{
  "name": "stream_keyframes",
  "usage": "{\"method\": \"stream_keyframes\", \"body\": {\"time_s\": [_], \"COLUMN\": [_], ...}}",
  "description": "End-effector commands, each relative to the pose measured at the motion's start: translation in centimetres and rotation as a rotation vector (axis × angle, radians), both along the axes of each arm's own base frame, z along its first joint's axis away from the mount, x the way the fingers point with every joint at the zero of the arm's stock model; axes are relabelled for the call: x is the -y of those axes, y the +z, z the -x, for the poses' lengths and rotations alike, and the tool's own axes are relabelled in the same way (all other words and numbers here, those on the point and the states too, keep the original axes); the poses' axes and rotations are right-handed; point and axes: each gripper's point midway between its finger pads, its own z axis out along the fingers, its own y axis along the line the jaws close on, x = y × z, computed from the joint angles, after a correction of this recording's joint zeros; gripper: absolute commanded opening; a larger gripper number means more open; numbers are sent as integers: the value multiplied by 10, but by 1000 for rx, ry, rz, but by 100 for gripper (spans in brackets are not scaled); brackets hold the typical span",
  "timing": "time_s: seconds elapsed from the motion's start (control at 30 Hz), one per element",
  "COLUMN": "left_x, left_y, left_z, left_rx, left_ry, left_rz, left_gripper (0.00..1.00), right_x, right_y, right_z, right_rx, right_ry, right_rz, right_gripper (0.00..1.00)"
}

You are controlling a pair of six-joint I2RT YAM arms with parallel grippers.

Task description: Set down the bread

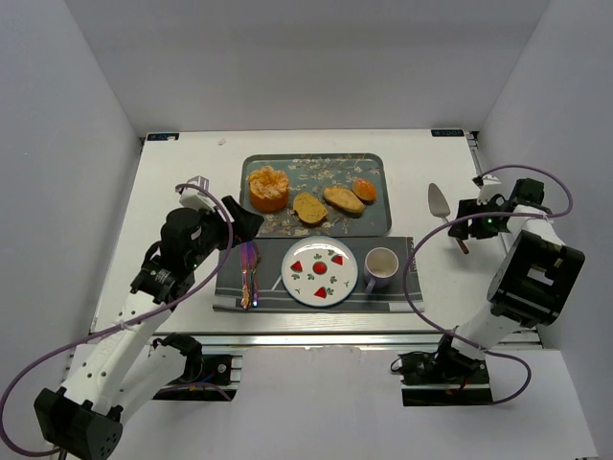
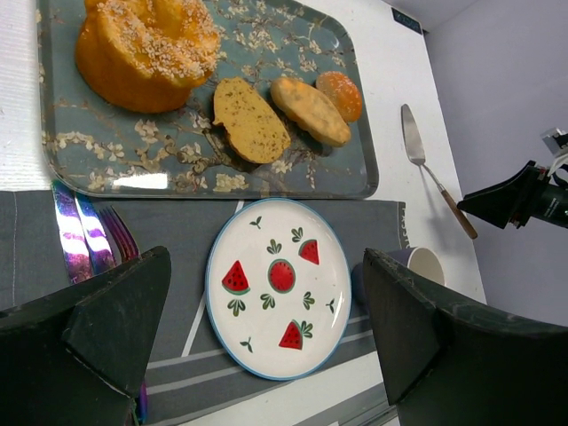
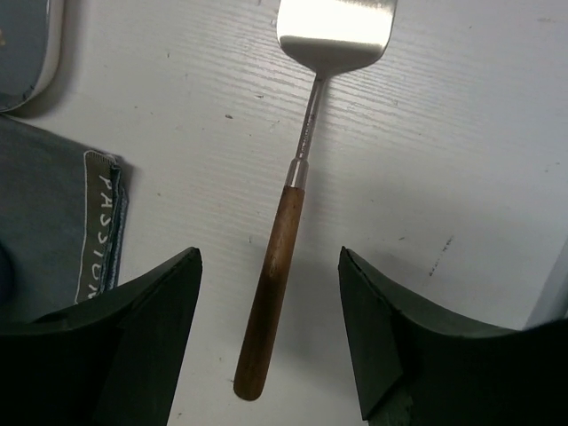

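Three pieces of bread lie on the blue floral tray [image 1: 374,168]: a flat slice [image 1: 309,208] [image 2: 249,119], an oval roll [image 1: 343,198] [image 2: 310,109] and a small orange bun [image 1: 365,190] [image 2: 340,94]. My left gripper [image 1: 244,222] [image 2: 266,257] hangs open to the left of the watermelon plate [image 1: 320,287] [image 2: 266,333], holding nothing. At the right, my right gripper [image 1: 471,215] [image 3: 270,257] is open. Its fingers straddle the wooden handle of a spatula [image 1: 439,203] [image 3: 280,240] without touching it.
A large orange ruffled cake [image 1: 268,188] [image 2: 146,49] sits at the tray's left end. The plate, a purple mug [image 1: 380,267] [image 2: 426,264] and iridescent cutlery [image 1: 248,273] [image 2: 84,235] lie on a grey placemat [image 1: 383,299]. White walls enclose the table.
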Motion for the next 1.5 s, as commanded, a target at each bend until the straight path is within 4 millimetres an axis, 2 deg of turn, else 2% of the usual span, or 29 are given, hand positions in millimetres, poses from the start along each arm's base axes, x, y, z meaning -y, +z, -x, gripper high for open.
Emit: {"method": "stream_keyframes", "body": {"time_s": [0.0,0.07,0.17,0.3,0.5,0.6,0.77,0.93,1.07,1.1,1.23,1.33,1.47], "left_x": [4,5,6,7,7,7,5,3,-1,-3,-5,-6,-6], "left_y": [-5,-10,-13,-16,-19,-22,-20,-20,-20,-18,-18,-16,-17], "left_z": [-6,-9,-12,-14,-16,-15,-12,-7,-1,0,5,8,9], "left_rx": [-3,-21,-36,-48,-57,-63,-61,-61,-59,-52,-52,-48,-49], "left_ry": [-5,-7,-5,0,10,8,10,17,30,35,36,37,37], "left_rz": [13,6,-2,1,13,8,5,12,19,22,25,32,31], "left_gripper": [98,98,98,98,98,98,98,98,98,98,98,98,98], "right_x": [-1,8,13,1,-4,-4,-4,-4,-2,-2,-5,-18,-56], "right_y": [-10,-27,-41,-49,-62,-67,-70,-67,-59,-56,-15,20,53], "right_z": [-4,-8,-11,-6,7,12,17,14,6,5,-15,-31,-53], "right_rx": [-13,-38,-50,-68,-96,-105,-117,-108,-88,-82,13,97,212], "right_ry": [37,8,8,27,0,-11,-20,-24,-15,-12,10,87,247], "right_rz": [-26,2,20,-40,-46,-44,-34,-39,-33,-36,-48,12,161], "right_gripper": [67,65,63,53,47,40,36,22,10,0,0,0,0]}}
